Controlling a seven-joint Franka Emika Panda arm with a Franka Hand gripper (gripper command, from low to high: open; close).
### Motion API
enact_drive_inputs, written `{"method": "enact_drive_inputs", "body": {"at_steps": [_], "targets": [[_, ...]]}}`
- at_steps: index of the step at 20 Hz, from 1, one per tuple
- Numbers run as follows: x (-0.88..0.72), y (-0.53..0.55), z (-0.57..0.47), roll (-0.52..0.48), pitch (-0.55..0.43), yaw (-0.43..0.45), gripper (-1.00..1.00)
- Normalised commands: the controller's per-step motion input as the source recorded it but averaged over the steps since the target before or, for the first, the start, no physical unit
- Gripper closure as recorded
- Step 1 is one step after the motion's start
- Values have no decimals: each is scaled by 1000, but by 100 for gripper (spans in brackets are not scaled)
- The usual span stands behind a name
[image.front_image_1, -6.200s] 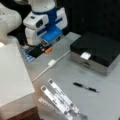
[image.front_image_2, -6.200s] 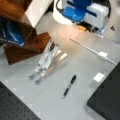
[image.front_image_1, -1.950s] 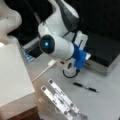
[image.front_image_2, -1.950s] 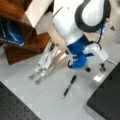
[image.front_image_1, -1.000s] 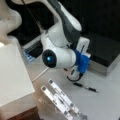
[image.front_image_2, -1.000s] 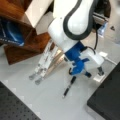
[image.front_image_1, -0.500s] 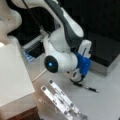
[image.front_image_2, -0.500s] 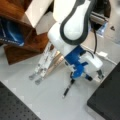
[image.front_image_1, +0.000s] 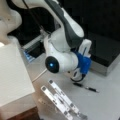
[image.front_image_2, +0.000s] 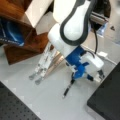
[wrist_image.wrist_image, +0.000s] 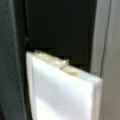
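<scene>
The claw (image.front_image_2: 73, 78) sits low at the white tab on a black box on the table (image.front_image_2: 47, 100); it is open, with nothing held yet.

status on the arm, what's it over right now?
End effector low over the table, at the white tab on the black box. Metal folding stand lies apart. Black pen nearby.

The arm (image.front_image_1: 62, 27) is white with dark grey bands, a blue light on one joint; the hand (image.front_image_2: 75, 75) has blue parts; the pen (image.front_image_1: 86, 87) is black; the worktop (image.front_image_1: 107, 100) is pale grey; the shelf (image.front_image_2: 27, 47) is brown wood; the folding stand (image.front_image_1: 60, 100) is silver.
</scene>
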Motion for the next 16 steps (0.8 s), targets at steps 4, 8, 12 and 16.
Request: {"method": "enact_drive_inputs", "body": {"at_steps": [4, 8, 12, 16], "targets": [[86, -40, -1, 146, -14, 49, 100], [64, -24, 4, 140, -11, 46, 100], [49, -1, 17, 142, -5, 32, 100], [4, 7, -103, 112, 17, -3, 100]]}}
